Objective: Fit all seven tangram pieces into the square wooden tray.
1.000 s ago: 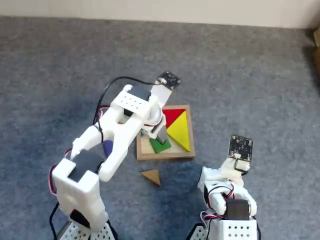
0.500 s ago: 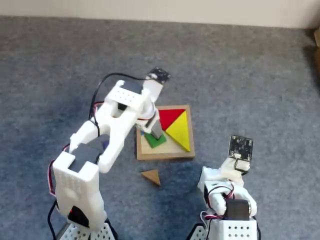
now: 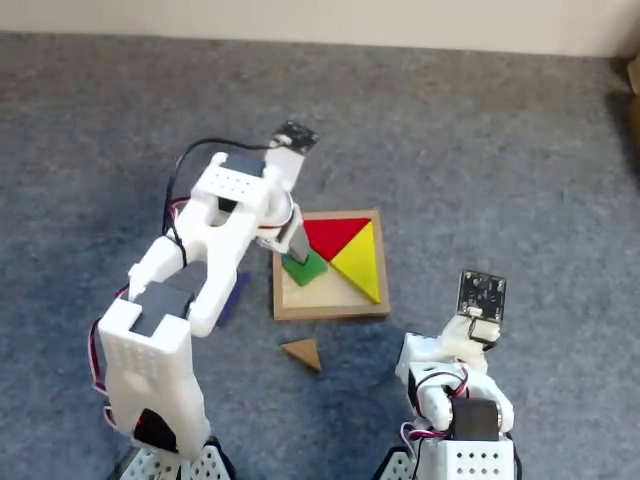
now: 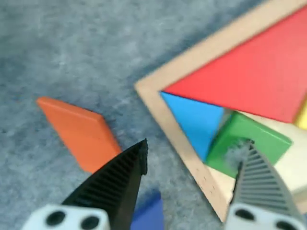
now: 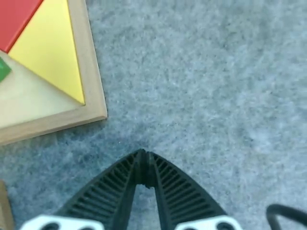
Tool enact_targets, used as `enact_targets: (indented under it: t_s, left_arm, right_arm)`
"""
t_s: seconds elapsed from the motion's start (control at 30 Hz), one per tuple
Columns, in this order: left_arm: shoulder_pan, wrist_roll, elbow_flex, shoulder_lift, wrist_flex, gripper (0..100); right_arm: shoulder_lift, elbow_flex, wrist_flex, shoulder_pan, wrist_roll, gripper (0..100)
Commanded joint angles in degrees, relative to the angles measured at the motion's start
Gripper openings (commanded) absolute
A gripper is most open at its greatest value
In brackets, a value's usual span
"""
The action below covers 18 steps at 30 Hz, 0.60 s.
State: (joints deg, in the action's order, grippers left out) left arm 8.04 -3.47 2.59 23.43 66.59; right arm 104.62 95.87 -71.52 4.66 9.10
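The square wooden tray (image 3: 328, 312) holds a red triangle (image 3: 335, 234), a yellow triangle (image 3: 362, 262) and a green square (image 3: 305, 268). In the left wrist view a blue triangle (image 4: 195, 117) lies in the tray corner between the red triangle (image 4: 244, 76) and the green square (image 4: 254, 141). My left gripper (image 4: 195, 146) is open astride the tray's left rim (image 4: 177, 139), one finger over the green square. An orange parallelogram (image 4: 79, 132) lies on the carpet outside that rim. A brown triangle (image 3: 302, 352) lies in front of the tray. My right gripper (image 5: 144, 165) is shut over bare carpet.
A dark blue piece (image 3: 232, 297) lies on the carpet left of the tray, partly under the left arm (image 3: 200, 270). The right arm (image 3: 455, 400) stays folded at the front right, near the tray's corner (image 5: 93, 112). Grey carpet surrounds everything.
The left arm has swung left and toward the back of the tray. The green square has slid with it toward the tray's far left. The right arm has not moved.
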Motion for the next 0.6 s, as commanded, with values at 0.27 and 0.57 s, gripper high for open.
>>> enact_targets:
  t_s: [0.27, 0.57]
  left_arm:
    - [-1.89, 2.64, -1.89, -0.84, -2.73, 29]
    - [-1.98, 5.89, -0.66, -6.90, -2.46, 29]
  right_arm:
    - [1.10, 8.66, -0.40, -0.75, -0.35, 1.5]
    - [1.10, 8.66, -0.40, -0.75, -0.35, 1.5]
